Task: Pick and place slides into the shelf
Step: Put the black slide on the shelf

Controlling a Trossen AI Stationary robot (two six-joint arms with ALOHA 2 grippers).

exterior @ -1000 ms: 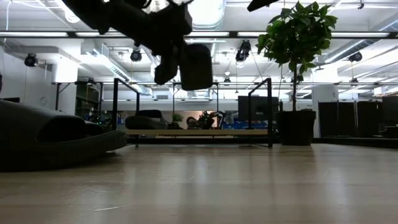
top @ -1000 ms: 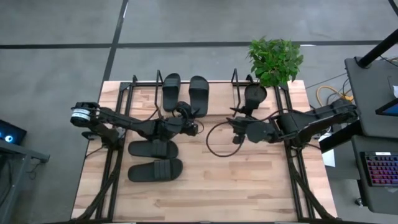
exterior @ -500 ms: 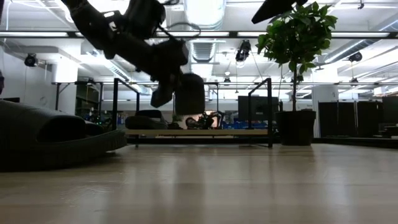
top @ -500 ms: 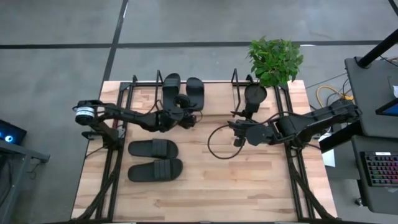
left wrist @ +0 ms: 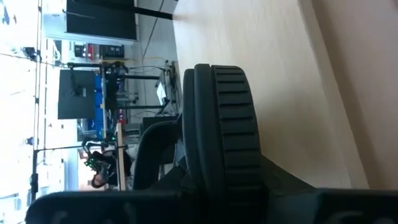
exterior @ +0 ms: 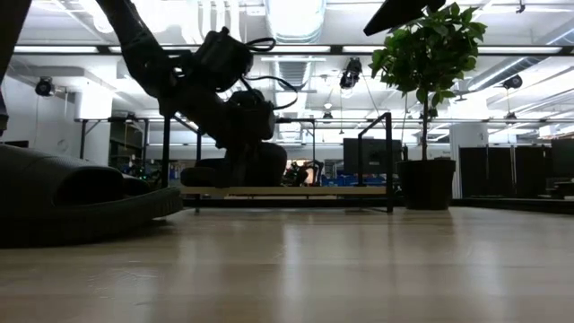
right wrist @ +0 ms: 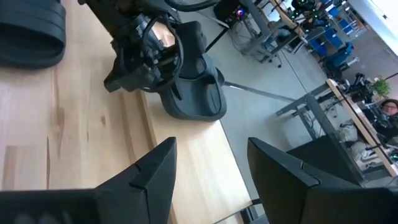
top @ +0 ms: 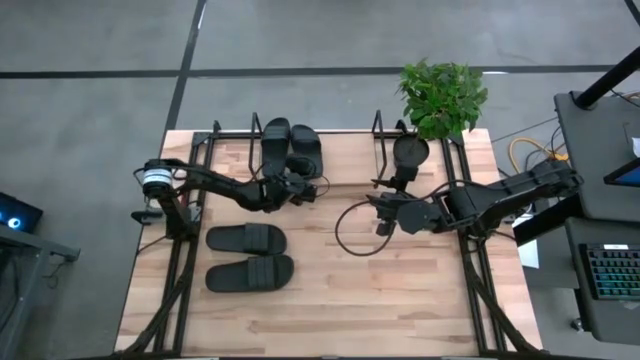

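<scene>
— What stands at the table's [top: 400, 300] far right corner?
— A leafy plant [top: 442, 97] in a dark pot [exterior: 427, 185]; from the low camera its crown rises above the pot toward the ceiling lights.
— Anything hanging over the wood?
— A black cable [top: 345, 225] makes a loop near the middle, right of centre.
— And off the table?
— Grey floor [top: 90, 130] with dark lines past the far and left edges. Beyond the right edge, a dark desk [top: 600, 150], a keyboard [top: 612, 272] with coloured keys and a yellow cord [top: 530, 152].
— The left edge?
— A dark screen [top: 15, 215] with a blue glow.
— Behind it all?
— A bright hall with ceiling ducts [exterior: 296, 18].
</scene>
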